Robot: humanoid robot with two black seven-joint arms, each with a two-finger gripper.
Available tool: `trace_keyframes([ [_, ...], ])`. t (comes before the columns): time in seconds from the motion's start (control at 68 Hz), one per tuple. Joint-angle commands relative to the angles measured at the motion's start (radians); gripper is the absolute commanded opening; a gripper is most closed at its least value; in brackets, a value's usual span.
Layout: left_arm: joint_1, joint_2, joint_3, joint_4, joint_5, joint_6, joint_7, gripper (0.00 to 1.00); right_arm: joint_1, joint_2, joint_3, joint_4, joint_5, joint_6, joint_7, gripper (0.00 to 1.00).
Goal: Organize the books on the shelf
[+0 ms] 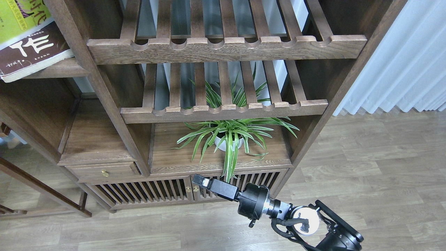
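A maroon book [29, 52] lies flat on the plank shelf [57, 69] at top left, with a yellow-green book [17, 19] on top. The right gripper [198, 180] hangs before the slatted cabinet doors [139, 191], below a potted plant [230, 137].

Black right arm: boxy end effector [198, 180], behind it a round black joint, silver ring, white disc, looped cables.

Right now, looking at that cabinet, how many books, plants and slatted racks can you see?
Books: 2, a yellow-green one lying on a maroon one on the plank shelf, both cut by the picture's edge
Potted plants: 1, a spider plant in a white pot
Slatted racks: 2, upper and lower
Total: 5
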Motion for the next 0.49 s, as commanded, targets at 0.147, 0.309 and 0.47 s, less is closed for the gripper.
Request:
trace_keyframes([
  [0.147, 0.358, -0.287, -0.488, 0.058, -0.007, 0.0, 0.03, 0.99, 0.0, 0.0, 0.003, -0.002, 0.0, 0.0, 0.0, 0.99],
  [0.309, 0.43, -0.337, -0.585, 0.065, 0.071, 0.0, 0.037, 0.99, 0.0, 0.0, 0.007, -0.003, 0.0, 0.0, 0.0, 0.99],
  [0.47, 0.473, -0.391, -0.606, 0.066, 0.071, 0.0, 0.025, 0.99, 0.0, 0.0, 0.007, -0.003, 0.0, 0.0, 0.0, 0.99],
])
